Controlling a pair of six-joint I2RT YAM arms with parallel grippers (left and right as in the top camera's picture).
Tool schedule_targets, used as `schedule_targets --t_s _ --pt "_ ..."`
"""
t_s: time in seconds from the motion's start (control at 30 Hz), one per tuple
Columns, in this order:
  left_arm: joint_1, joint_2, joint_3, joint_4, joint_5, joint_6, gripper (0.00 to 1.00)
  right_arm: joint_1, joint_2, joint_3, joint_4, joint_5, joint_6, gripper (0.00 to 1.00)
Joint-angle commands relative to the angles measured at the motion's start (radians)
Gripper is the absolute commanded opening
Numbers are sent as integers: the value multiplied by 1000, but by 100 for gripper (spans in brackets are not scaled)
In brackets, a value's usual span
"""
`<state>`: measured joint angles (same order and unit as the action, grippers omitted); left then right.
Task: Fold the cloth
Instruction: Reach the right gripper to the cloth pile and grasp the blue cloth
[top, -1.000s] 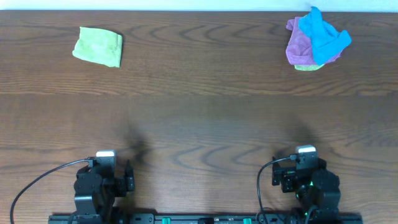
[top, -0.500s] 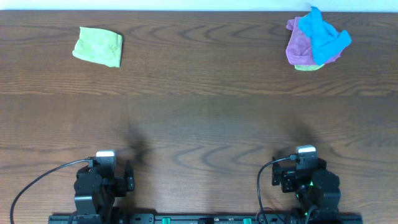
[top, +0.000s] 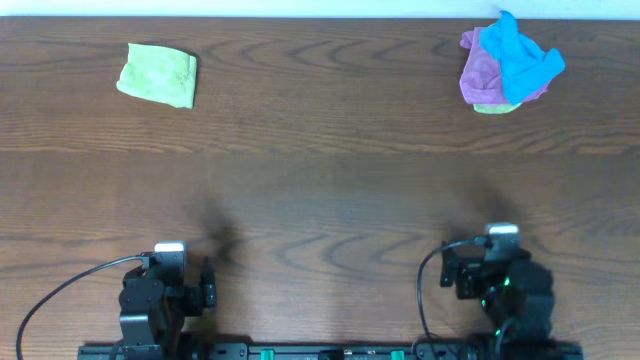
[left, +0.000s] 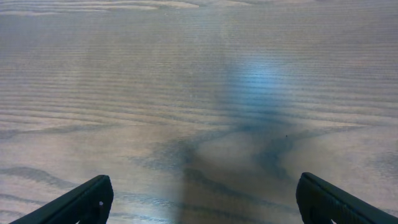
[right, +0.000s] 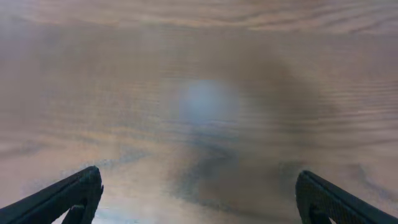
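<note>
**Cloth (top: 520, 58) not yet folded, both arms at the near edge**

Work on the fold has not begun, as far as we can see. On the table (top: 320, 190), the left arm (top: 150, 305) and right arm (top: 510, 295) sit low at the near edge, well apart from every cloth. The cloth lies crumpled at the far right corner, on top of a small pile. It rests on a purple cloth (top: 478, 70), and a sliver of light green (top: 493, 107) shows under both. We judge that everything is left to do: reach across, lift the cloth off the pile, spread it flat on bare wood, then fold it.

Both wrist views show only wood grain between the fingers. The left gripper (left: 205, 196) has its jaws spread wide and holds nothing. The right gripper (right: 199, 190) stands just as wide and is just as empty.

Our count:
- One table.
- Two arms, each with one gripper.
- One pile, at the far right.
- One blue cloth and one purple cloth, both in that pile.
- One green cloth (top: 157, 75) lying alone at the far left.
- A likely second green cloth, the sliver under the pile, though too little shows for us to be sure.

We cannot make out a tag on the cloth from above.
</note>
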<state>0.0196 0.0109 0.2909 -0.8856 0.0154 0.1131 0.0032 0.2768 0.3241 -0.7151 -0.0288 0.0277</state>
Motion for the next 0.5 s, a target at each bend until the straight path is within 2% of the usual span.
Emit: schedule_targets --t_s 0.0,0.27,0.47 --pt "6 -7 -9 -60 19 21 95 -26 161 182 12 2 80 99" --pt "6 -7 -9 -60 19 21 95 -35 557 607 -17 78 139 99" --pt "6 -7 -9 -60 19 21 95 -113 867 881 -93 19 148 99"
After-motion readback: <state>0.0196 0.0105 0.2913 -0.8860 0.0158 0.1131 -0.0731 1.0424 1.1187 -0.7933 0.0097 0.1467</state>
